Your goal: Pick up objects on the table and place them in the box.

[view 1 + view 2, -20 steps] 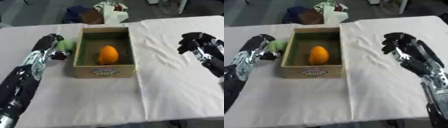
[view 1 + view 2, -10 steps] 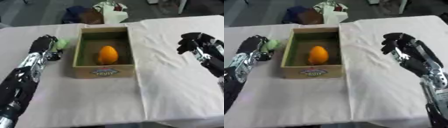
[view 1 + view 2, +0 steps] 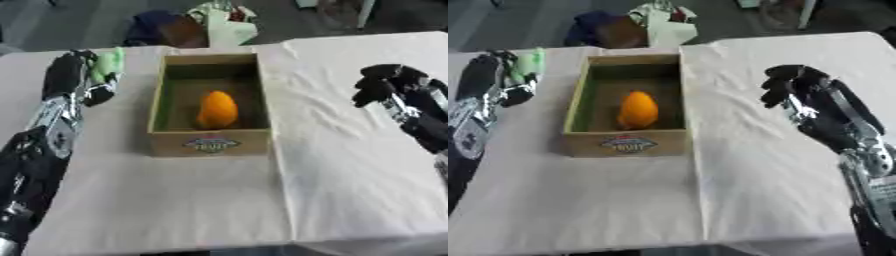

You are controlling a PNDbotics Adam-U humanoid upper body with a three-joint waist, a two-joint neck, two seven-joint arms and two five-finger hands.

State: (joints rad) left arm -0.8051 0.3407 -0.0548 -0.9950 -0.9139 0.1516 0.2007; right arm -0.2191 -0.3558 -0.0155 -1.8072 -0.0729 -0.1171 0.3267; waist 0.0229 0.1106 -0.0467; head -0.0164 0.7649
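The pale green object [image 3: 108, 61] is half hidden behind the left hand [image 3: 77, 75], and what it is can't be made out: only a soft green shape shows past the dark fingers [image 3: 103, 93], which curl round it. It sits up at the far left of the surface [image 3: 175, 200], just beside the box [image 3: 210, 142] but outside its left wall. The left forearm runs off the lower left edge of the frame. Beyond the far edge of the surface, some dark and white items [image 3: 197, 27] lie in a blurred heap that can't be told apart.

Against half a second ago, the green object shows higher and further toward the far edge, up near the box's back corner, with the left hand gone up along with it. The orange fruit [image 3: 216, 110] lies in the middle of the box as before, and the right hand [image 3: 798, 92] hangs in the same spot over the right side of the cloth, fingers curled under and holding nothing.

The right eye view shows the right arm down to the wrist and forearm, which the left eye view cuts off at its right border.
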